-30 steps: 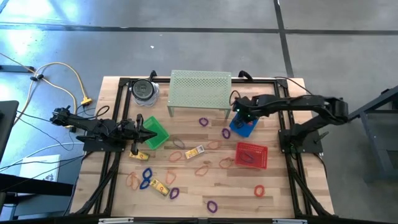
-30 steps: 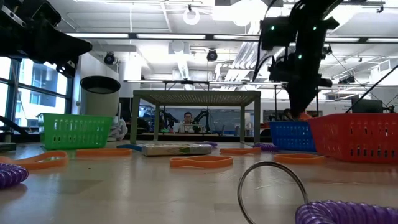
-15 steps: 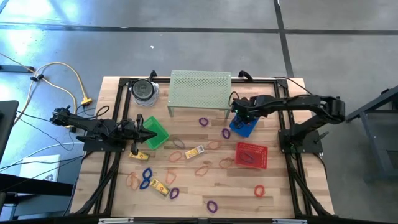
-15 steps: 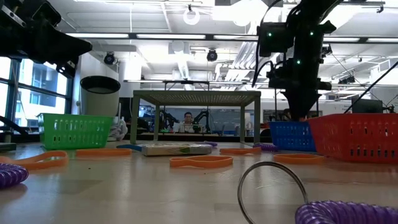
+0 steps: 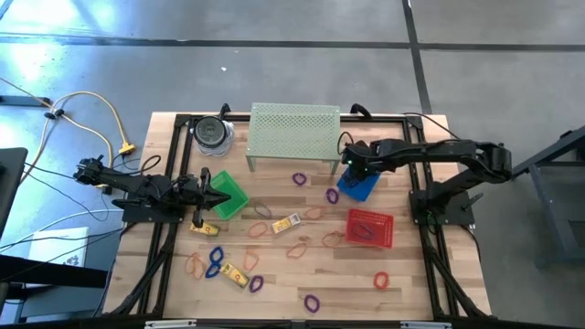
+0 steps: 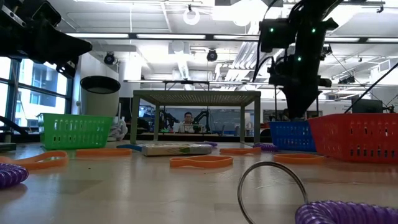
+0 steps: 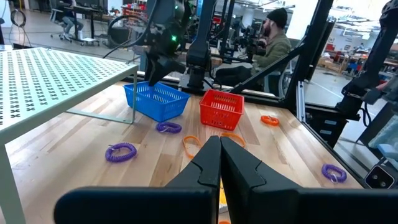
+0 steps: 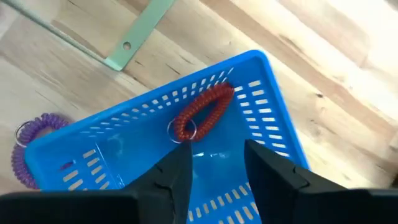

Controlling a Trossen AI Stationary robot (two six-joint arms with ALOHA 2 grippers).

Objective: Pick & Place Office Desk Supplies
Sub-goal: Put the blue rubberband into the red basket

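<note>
My right gripper [image 8: 217, 158] hangs open above the blue basket [image 8: 267, 68], with nothing between its fingers. A red coil band [image 8: 202, 112] with a metal ring at one end lies on the basket's floor below it. A purple coil band [image 8: 31, 149] lies on the table just outside the basket's wall. More bands, purple [image 5: 299, 178] and orange [image 5: 300, 248], and yellow oblong pieces [image 5: 287, 222] are spread over the table's middle and near part. My left gripper [image 5: 224, 196] waits shut over the green basket [image 5: 233, 187] and holds nothing.
A pale green perforated stand [image 5: 294, 131] spans the far middle, with a dark-lidded jar [image 5: 212, 133] to its left. A red basket [image 5: 369, 228] stands near the blue one, toward the near edge. People sit in the room beyond the table.
My right gripper has opened over the blue basket and let go of the red coil band, which has dropped from its fingers onto the basket's floor.
</note>
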